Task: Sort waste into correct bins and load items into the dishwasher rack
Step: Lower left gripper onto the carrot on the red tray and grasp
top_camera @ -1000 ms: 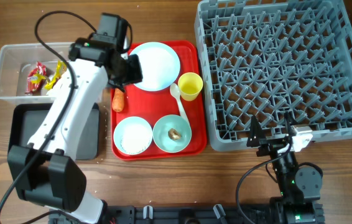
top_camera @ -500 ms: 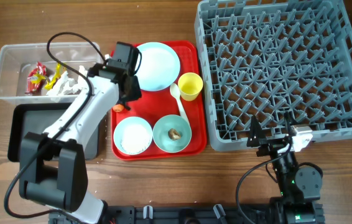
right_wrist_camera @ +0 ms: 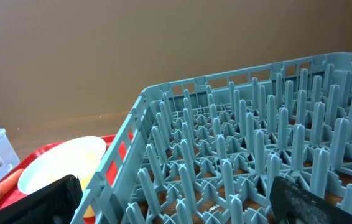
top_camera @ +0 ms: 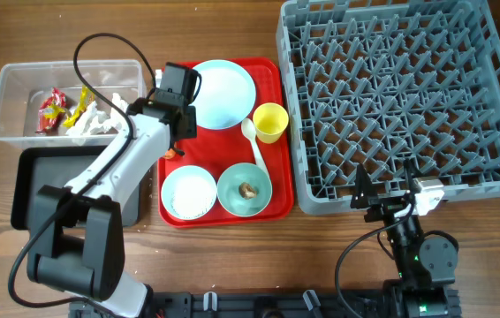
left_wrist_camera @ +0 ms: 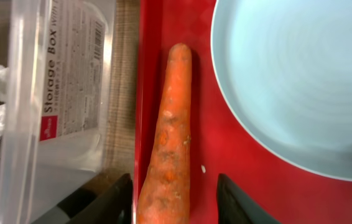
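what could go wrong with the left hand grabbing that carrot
1. The carrot lies along the raised left edge of the tray, so one finger of the left hand may catch on that rim rather than slide beside it.
2. The plate sits close on the other side; the other finger could nudge it.
3. The carrot tapers and the fingers straddle only its thick end, so it may pivot or slip when lifted.

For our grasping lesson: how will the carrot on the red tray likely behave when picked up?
Probably stiff: the carrot looks solid and straight. Its round, tapered body might roll or slip as the left gripper, straddling it, closes.
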Robot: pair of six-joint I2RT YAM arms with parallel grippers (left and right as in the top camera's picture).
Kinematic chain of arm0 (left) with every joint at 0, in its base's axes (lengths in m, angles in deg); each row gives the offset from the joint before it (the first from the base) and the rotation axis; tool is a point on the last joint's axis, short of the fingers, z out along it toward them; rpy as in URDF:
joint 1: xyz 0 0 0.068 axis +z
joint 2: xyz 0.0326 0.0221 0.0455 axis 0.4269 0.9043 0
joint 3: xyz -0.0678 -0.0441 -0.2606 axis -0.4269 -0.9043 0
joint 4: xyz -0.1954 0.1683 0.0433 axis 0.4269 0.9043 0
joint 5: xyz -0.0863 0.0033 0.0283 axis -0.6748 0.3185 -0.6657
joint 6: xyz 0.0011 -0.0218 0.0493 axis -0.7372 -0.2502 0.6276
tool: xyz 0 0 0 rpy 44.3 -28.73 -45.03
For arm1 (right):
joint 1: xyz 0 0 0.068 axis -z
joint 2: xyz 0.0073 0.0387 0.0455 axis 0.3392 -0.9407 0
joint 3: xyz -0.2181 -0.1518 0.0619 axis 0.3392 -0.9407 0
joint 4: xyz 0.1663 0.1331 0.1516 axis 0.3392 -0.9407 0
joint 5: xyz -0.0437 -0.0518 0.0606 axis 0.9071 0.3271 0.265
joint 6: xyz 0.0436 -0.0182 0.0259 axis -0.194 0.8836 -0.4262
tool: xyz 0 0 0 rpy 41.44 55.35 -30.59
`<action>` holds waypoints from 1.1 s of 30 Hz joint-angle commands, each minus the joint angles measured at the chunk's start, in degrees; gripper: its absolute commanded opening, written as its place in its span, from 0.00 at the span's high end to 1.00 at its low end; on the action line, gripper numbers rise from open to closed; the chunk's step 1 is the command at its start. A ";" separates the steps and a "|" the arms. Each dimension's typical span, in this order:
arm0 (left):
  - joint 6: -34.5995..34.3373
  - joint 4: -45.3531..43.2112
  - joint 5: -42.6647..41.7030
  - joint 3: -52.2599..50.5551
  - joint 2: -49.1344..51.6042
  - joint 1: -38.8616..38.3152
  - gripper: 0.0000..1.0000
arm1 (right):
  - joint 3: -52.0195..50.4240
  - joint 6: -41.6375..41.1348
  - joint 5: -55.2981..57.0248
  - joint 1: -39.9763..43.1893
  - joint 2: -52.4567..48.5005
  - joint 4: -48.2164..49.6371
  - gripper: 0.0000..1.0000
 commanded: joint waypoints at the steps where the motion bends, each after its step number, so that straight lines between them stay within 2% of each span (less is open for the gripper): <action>1: 1.20 -2.89 -0.46 -4.39 0.72 0.22 0.53 | -0.07 -0.42 0.63 -0.24 0.11 0.31 0.00; 14: 1.16 -10.49 -0.94 -10.88 0.72 0.22 0.49 | -0.07 -0.39 0.63 -0.24 0.11 0.31 0.00; 21: 1.16 -12.09 -7.15 -10.86 0.70 0.17 0.59 | -0.07 -0.39 0.63 -0.24 0.11 0.31 0.00; 33: 0.85 -12.74 -7.17 -10.67 0.61 0.22 0.56 | -0.07 -0.39 0.63 -0.24 0.11 0.31 0.00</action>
